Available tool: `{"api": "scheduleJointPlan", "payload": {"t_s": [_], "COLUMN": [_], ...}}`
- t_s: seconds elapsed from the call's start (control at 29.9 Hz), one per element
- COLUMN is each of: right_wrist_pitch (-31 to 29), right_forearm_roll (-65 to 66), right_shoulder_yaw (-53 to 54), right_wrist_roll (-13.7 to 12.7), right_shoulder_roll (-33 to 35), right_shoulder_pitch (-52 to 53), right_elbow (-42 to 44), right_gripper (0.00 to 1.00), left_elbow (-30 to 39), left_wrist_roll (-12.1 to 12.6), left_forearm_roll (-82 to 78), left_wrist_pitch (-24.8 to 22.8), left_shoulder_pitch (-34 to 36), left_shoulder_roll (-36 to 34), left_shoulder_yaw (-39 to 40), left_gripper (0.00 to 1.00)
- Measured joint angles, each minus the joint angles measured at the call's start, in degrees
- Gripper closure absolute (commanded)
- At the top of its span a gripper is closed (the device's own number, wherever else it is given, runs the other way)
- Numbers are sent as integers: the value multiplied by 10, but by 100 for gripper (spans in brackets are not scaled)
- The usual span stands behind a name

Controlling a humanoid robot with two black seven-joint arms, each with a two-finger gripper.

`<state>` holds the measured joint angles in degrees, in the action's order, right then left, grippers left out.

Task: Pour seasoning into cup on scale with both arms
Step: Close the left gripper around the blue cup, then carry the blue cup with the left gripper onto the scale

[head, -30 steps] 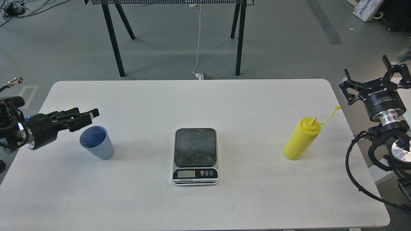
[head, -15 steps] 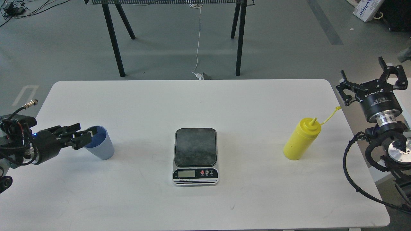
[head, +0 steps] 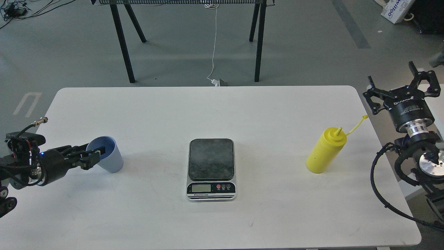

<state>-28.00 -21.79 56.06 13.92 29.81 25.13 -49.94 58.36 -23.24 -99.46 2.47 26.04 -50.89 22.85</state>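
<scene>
Overhead, the head view shows a white table (head: 277,215) with the scale (head: 211,169) at its centre, platform bare; a line of print sits under its LCD display (head: 201,188) but is too small to read. The cup (head: 105,154) stands upright on the table's left part, well apart from the scale. The left gripper (head: 91,157) slants downward at the cup's left side, fingertips overlapping its rim; whether they press the wall cannot be told. The seasoning (head: 326,150) stands on the right part, cap hanging off on its tether. The right gripper (head: 399,83) is raised beyond the table edge, fingers spread wide, holding nothing; its white lettering appears inverted and illegible.
</scene>
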Motion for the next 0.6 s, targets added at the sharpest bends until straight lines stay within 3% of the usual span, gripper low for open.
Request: {"api": "scheduleJointPlan", "payload": {"t_s": [0.17, 0.6], "right_wrist_pitch": [0, 0], "right_forearm_roll": [0, 1], "right_shoulder_yaw": [-1, -3], "right_wrist_roll": [0, 0], "right_shoulder_roll": [0, 2], "right_shoulder_pitch": [0, -1], "right_elbow": [0, -1], "right_gripper": [0, 0], "left_elbow": [-1, 31], "left_wrist_roll": [2, -2], "left_forearm_roll": [5, 3], "left_wrist_pitch": [-2, -20], "left_shoulder_pitch": [9, 47], "left_shoulder_roll": [0, -6], "left_shoulder_yaw": [0, 0], "left_gripper": [94, 94]}}
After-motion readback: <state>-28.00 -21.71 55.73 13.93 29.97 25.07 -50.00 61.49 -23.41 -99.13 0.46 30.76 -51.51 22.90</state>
